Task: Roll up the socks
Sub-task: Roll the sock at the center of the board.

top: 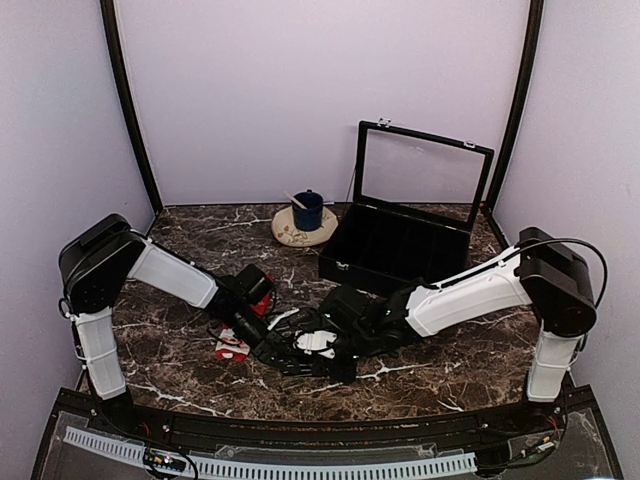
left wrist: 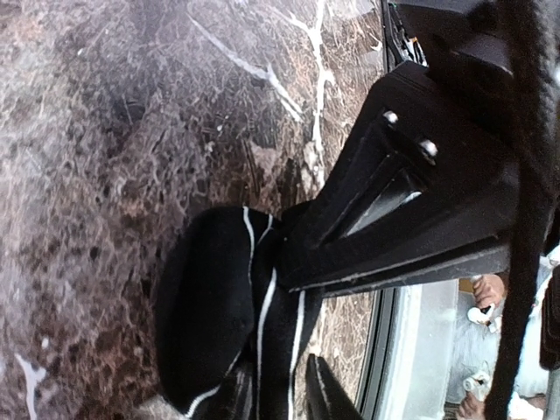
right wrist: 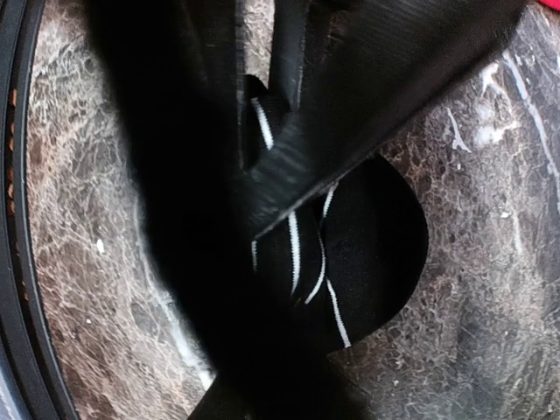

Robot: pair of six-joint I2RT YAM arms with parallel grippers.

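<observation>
desk: dark marble top with white veins [top: 450,350], both arms reaching in to its near middle
black sock: thin white stripes, bunched in a rounded lump flat on the desk [left wrist: 210,315], between the two hands near the front edge; hard to pick out from above, dark on dark
red sock: red with white pattern [top: 232,348], lying on the desk just left of the left hand, apart from the black sock, nothing gripping it
left hand: [top: 268,345] low over the desk at the black sock; in the left wrist view one wide black finger [left wrist: 402,219] lies with its edge against the striped fabric; second finger not clearly seen, but the hand is slightly open; cannot tell whether it has hold of anything
right hand: [top: 318,352] comes in from the right, tips down on the black sock; fingers closed together, striped fabric pinched between them in the right wrist view [right wrist: 262,131]; rest of the sock bulges out beside the fingers [right wrist: 376,245]
hands relative: tips very close together over the same sock; touching or not, cannot tell
case: black compartment box [top: 400,255] at back right, glass lid [top: 425,170] standing open
mug: dark blue [top: 308,210], stick in it, on a pale saucer [top: 290,235] at back centre, well apart from the socks
</observation>
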